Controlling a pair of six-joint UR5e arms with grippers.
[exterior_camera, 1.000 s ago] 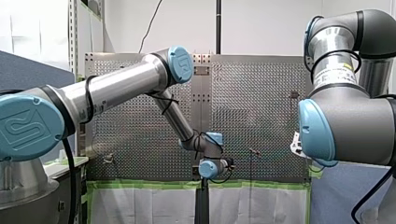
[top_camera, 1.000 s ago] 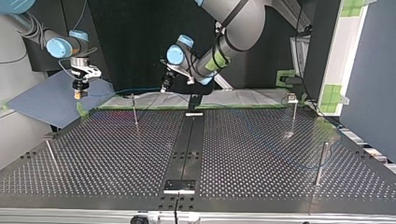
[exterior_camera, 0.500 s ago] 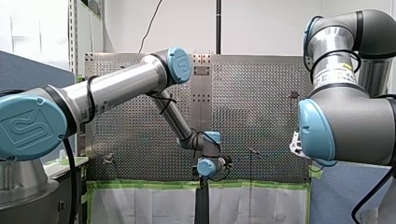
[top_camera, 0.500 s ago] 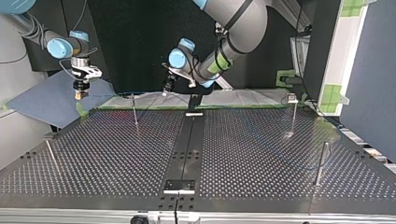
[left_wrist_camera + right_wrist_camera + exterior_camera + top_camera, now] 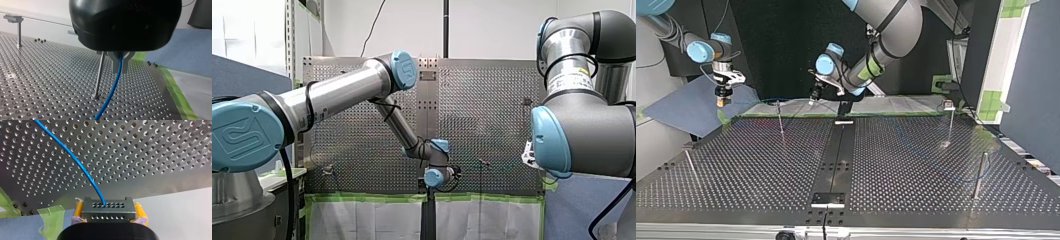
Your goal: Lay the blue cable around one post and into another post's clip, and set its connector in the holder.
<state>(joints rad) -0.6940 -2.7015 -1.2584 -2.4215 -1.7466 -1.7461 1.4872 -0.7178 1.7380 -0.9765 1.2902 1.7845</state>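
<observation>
Left tool (image 5: 120, 68): fingers closed on the blue cable (image 5: 111, 91), which drops slantwise from them to the desk (image 5: 37, 75), just beside a thin post (image 5: 99, 75). Right tool (image 5: 108, 217): yellow pads clamped on the connector (image 5: 107, 206), hanging at the top view's upper left, near the desk's far corner.

Step, as I judge it: bringing the cable, already round the first post, to the clip post; clip and holder not yet reached. The next move needs the cable put into that post's clip, taut, without snagging.

Cable's long axis runs from the connector out ahead of the right tool, over the desk. The connector's cable end points deskward.
</observation>
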